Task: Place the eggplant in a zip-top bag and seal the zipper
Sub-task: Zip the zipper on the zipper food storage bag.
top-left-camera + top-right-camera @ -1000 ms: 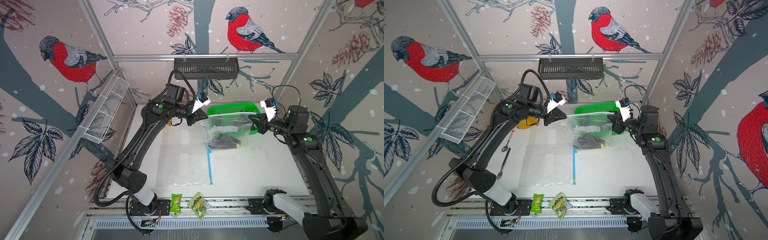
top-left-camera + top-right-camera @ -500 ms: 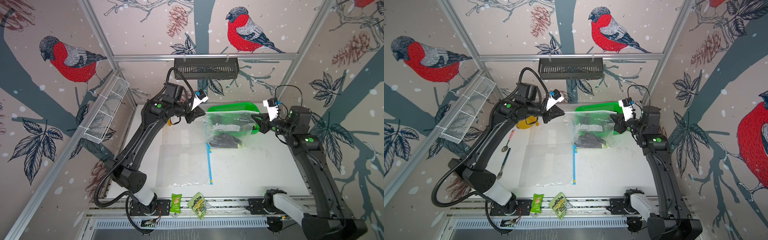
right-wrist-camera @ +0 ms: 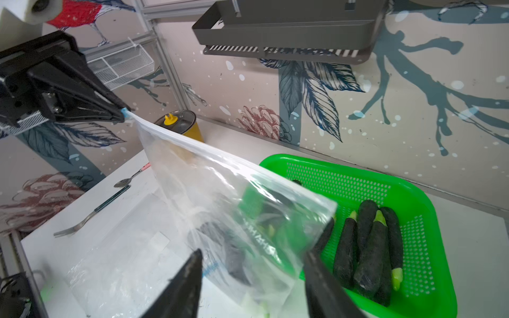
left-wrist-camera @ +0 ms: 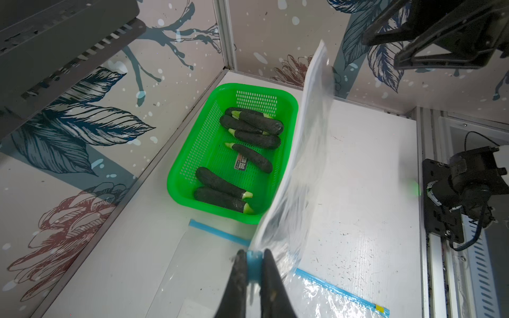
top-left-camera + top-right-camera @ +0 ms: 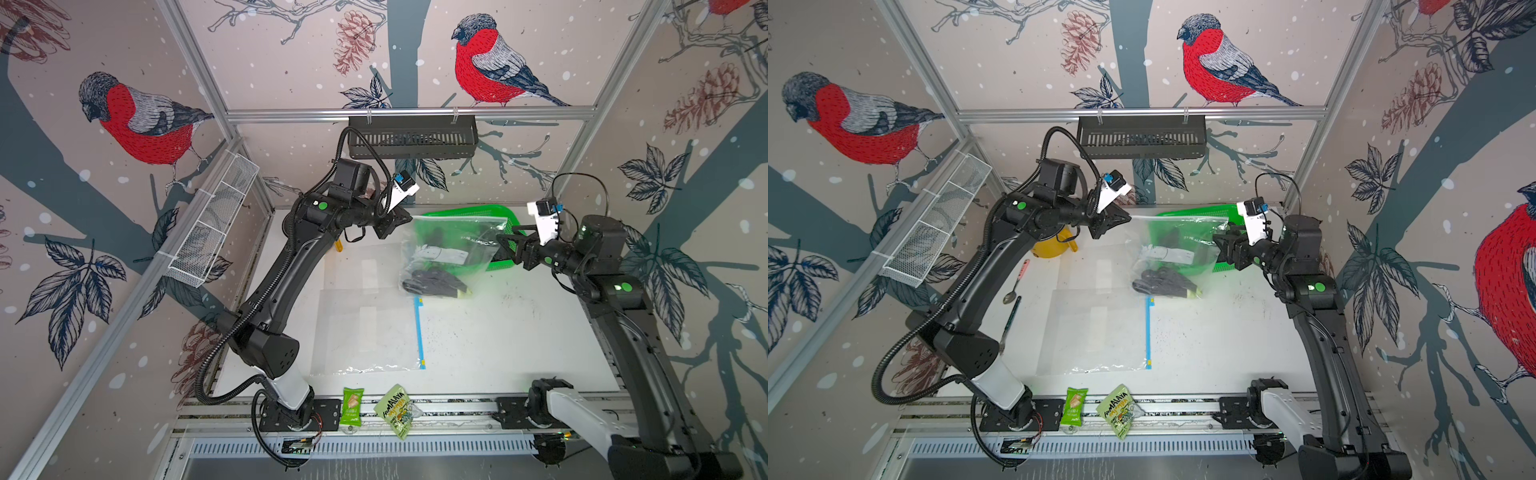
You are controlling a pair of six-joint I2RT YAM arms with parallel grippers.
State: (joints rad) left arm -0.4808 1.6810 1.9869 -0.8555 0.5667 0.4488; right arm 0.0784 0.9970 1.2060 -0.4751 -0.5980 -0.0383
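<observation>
Bird-patterned walls enclosed a white surface (image 5: pixel 498 332), viewed from above and from both wrists. The left hand (image 4: pixel 253 256) was clamped narrowly on the blue zipper end (image 4: pixel 254 263) of a clear plastic zip-top bag (image 5: pixel 453 249) and held that corner high, so the bag hung slanting in mid-air. The right hand (image 3: pixel 253 252) stood wide, its jaws on either side of the bag's opposite upper corner and gripping nothing. A dark eggplant (image 5: pixel 436 282) lay inside the bag at its lowest part, just above or on the surface; which could not be told. Behind the bag sat a green perforated plastic basket (image 4: pixel 176 179) holding further eggplants. A second clear bag (image 5: pixel 365 328) lay flat nearer the front.

The loading step appeared complete, and the sealing step appeared to be in hand or just finished. The top edge read as one taut white band in the right wrist view, but full closure could not be confirmed. The next move likely called for checking the far corner, pinching along it if it gaped, and then lowering the bag to the surface.
</observation>
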